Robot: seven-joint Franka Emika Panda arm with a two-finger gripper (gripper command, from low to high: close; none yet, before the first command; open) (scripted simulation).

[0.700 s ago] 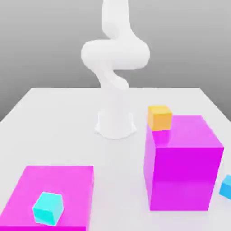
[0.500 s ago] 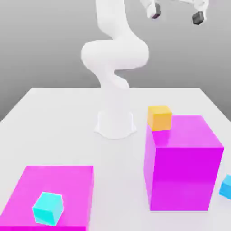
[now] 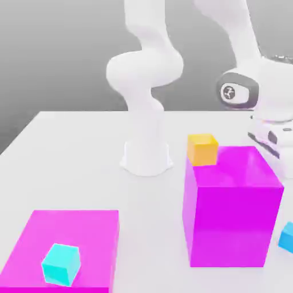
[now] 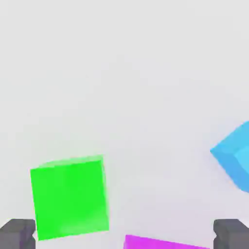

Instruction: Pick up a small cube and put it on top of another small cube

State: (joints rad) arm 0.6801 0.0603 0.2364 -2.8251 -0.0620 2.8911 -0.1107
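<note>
The pincer (image 4: 124, 234) is spread wide open with nothing in its hold, its two fingertips well apart in the hand view. The bright green cube (image 4: 70, 199) sits on the pale tabletop (image 3: 151, 229), nearer one fingertip than the other, with the blue cube (image 4: 236, 153) well apart from it. At the exterior view's right, the white arm (image 3: 232, 28) reaches down beside the tall magenta block (image 3: 232, 226), which carries the orange cube (image 3: 202, 150) at its top's edge. At the exterior view's left, the cyan cube (image 3: 61, 264) rests tilted on the low magenta slab (image 3: 86, 229)
</note>
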